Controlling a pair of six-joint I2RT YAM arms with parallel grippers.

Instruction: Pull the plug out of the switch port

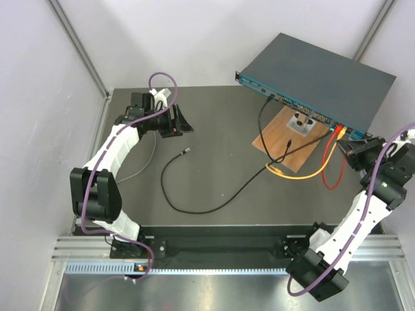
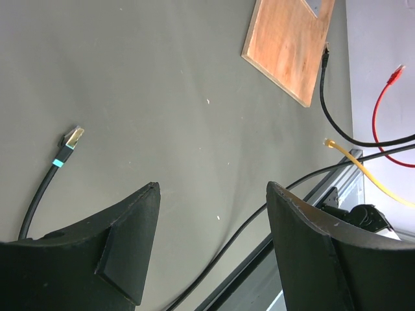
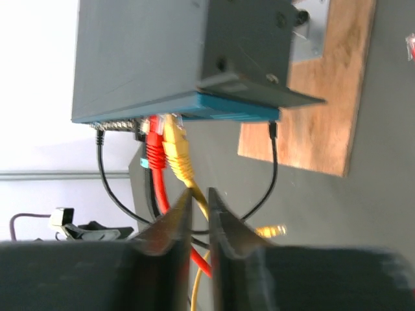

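Note:
The switch (image 1: 318, 74) is a dark grey-blue box propped at the back right, its teal socket face (image 3: 220, 107) turned toward the table. A yellow plug (image 3: 175, 146) and a red plug (image 3: 154, 149) sit side by side in ports at its right end. My right gripper (image 1: 347, 144) is just below them, and in the right wrist view its jaws (image 3: 200, 194) are closed narrowly on the yellow cable right under its plug. My left gripper (image 1: 180, 123) hangs open and empty over the table at the far left, as the left wrist view (image 2: 213, 188) also shows.
A brown wooden board (image 1: 288, 142) with a metal bracket lies under the switch. A black cable's loose plug (image 1: 187, 151) lies mid-table. Another black cable (image 1: 262, 116) runs from a port further left. The yellow cable's free end (image 1: 272, 168) and a red loop (image 1: 332, 175) lie near the board.

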